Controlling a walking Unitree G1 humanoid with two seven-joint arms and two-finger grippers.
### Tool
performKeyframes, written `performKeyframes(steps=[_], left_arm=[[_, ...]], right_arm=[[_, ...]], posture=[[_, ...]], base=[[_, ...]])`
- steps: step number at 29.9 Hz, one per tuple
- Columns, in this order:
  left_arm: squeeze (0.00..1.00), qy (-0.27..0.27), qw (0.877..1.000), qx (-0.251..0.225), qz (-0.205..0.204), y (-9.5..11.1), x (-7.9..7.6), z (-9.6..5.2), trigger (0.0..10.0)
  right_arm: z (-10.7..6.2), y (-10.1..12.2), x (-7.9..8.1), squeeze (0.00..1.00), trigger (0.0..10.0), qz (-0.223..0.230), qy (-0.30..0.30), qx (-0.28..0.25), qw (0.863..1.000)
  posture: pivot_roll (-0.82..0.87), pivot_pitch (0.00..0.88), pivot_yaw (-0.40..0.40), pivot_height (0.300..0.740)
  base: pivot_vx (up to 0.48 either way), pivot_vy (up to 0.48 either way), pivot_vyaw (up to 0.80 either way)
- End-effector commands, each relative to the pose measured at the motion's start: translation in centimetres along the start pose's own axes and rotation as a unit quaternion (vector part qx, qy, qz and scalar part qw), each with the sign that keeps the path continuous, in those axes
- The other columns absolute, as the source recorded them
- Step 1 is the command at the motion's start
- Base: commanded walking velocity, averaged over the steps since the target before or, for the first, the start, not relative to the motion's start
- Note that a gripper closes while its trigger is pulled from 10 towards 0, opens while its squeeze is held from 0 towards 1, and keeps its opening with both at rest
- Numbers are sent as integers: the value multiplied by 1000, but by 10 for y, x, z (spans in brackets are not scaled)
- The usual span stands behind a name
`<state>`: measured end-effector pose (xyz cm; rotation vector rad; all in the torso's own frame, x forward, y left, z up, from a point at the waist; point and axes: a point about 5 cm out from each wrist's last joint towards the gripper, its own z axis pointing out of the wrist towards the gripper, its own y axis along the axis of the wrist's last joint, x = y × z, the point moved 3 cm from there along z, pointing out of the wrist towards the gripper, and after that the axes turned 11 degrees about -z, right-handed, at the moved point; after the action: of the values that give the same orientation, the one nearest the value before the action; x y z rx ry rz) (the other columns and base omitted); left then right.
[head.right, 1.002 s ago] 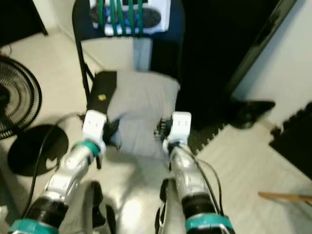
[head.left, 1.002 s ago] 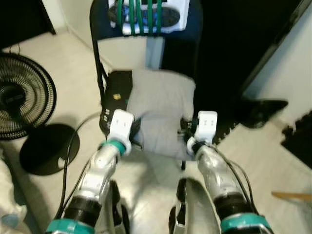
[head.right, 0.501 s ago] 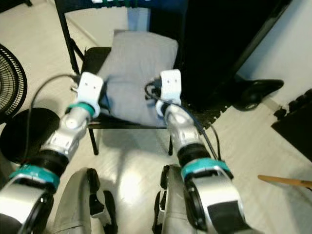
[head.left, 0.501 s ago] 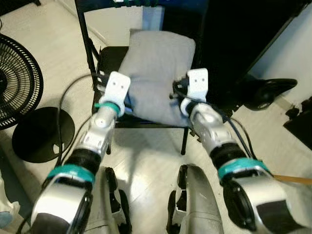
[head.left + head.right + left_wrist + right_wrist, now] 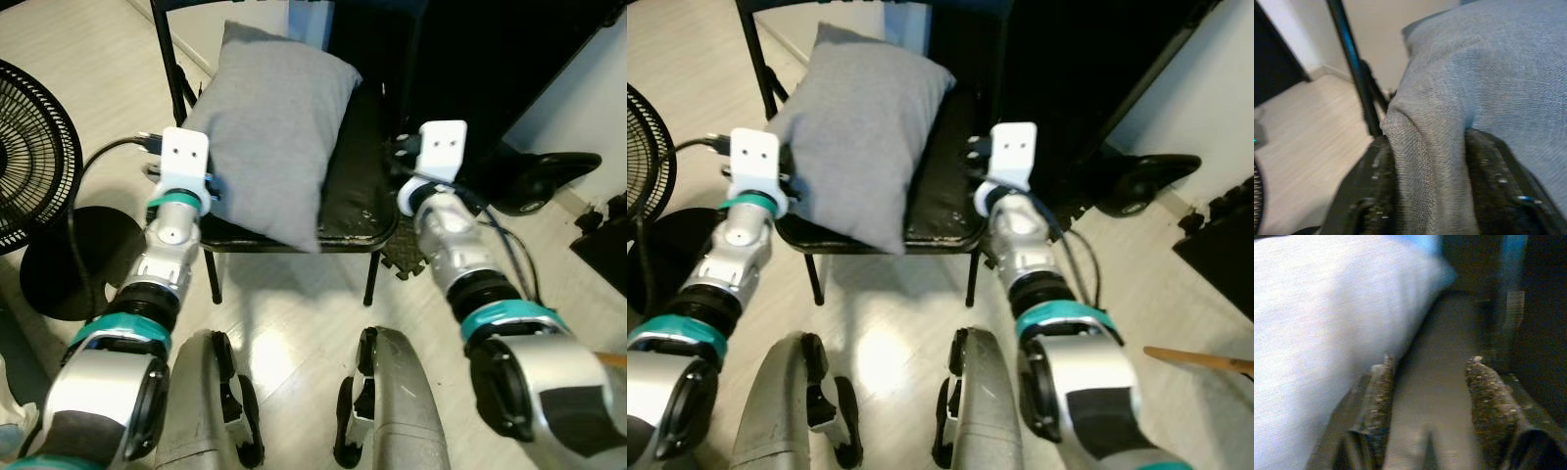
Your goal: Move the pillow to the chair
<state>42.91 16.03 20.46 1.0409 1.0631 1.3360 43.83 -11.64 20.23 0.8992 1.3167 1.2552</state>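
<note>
Left tool [image 5: 1427, 196] pinches a fold of the woven grey fabric pillow [image 5: 269, 127] at its 8 o'clock edge. Right tool [image 5: 1432, 401], fingers spread, has let go since half a second ago, now over bare seat at the pillow's 3 o'clock. Pillow lies tilted on the black metal-framed chair [image 5: 358, 201]. No readable writing.

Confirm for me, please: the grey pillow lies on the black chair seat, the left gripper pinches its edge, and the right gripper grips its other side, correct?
Not quite. The right gripper is open with nothing between its fingers, beside the pillow over the chair seat, as the right wrist view shows. The rest holds: the left gripper pinches the pillow's edge.
</note>
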Motion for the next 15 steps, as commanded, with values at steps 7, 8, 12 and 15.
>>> performKeyframes(steps=[7,8,12,15], left_arm=[[0,-71,993,5,-98,-10,-9,-13,10000],[0,-102,987,12,-124,-15,-20,-19,10000],[0,-159,976,31,-144,-31,-42,-40,10000],[0,-172,973,34,-152,-36,-47,-50,10000]], right_arm=[[-15,-21,-5,0,10000,10,-6,-10,1000],[-19,-24,-7,0,10000,15,-10,-17,1000],[-32,-38,-10,0,10000,27,-29,-17,999],[-40,-47,-10,0,10000,33,-37,-15,999]], posture=[[2,226,14,594],[4,200,15,594],[-6,137,5,594],[-11,119,3,594]], base=[[0,0,0],[0,0,0],[0,0,0],[0,0,0]])
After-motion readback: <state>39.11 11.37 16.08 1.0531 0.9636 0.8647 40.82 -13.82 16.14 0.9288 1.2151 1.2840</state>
